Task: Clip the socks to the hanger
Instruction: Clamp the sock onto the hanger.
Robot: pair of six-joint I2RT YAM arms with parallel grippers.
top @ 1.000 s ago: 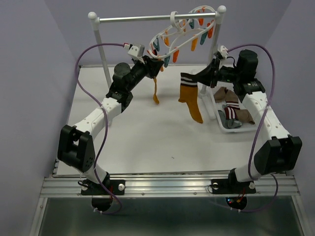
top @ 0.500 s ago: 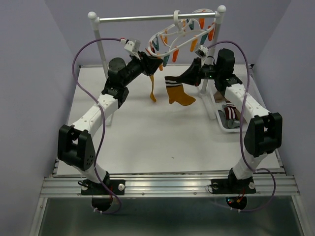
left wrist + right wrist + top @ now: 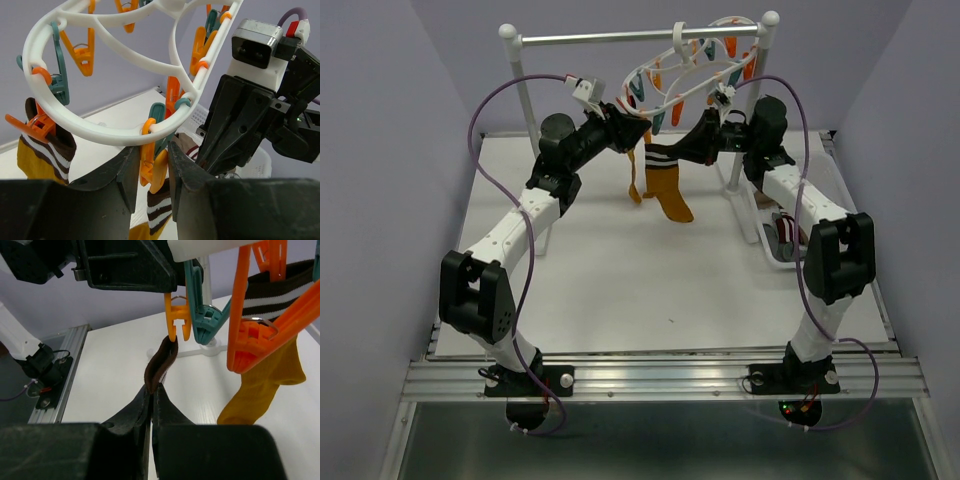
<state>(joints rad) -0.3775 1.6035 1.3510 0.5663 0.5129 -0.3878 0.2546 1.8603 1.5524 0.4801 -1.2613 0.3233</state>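
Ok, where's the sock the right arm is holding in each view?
Top external: sock hangs at centre, below the hanger.
Left wrist: sock at bottom centre, striped cuff and some mustard below, under the orange clip.
Right wrist: sock at centre, dark cuff edge pinched in the right jaws, just under that clip.
Shared landmark: the hanger's white ring.

We are seeing the left arm (image 3: 510,233) and right arm (image 3: 800,196) wearing white shells between bulky black joints, each trailing a looping purple cable (image 3: 471,132)
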